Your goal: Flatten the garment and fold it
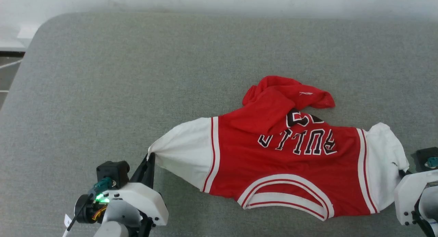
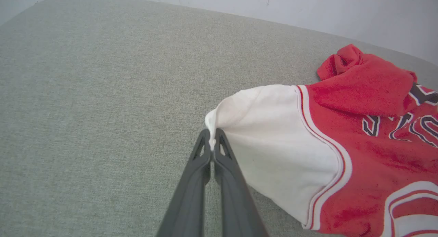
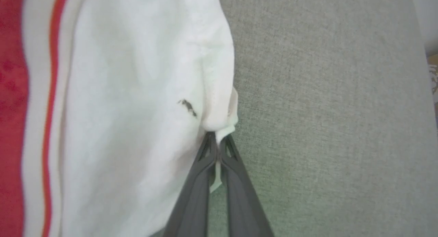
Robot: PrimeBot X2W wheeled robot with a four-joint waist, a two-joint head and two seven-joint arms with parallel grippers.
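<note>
Red and white jersey lies on the grey padded table, right of centre in my head camera, with its neckline toward me and the black lettering upside down. Its far edge is flopped forward in a red heap over the upper row of that lettering.

My left gripper is clamped tight on the tip of the white panel at the jersey's left end, and the cloth is drawn to a point between the fingertips. My right gripper is closed just as tight on the edge of the white panel at the other end, with a sliver of fabric showing between its fingers. A small dark mark sits on that panel just beside the grip. Between the two grips the cloth lies spread but wrinkled.
</note>
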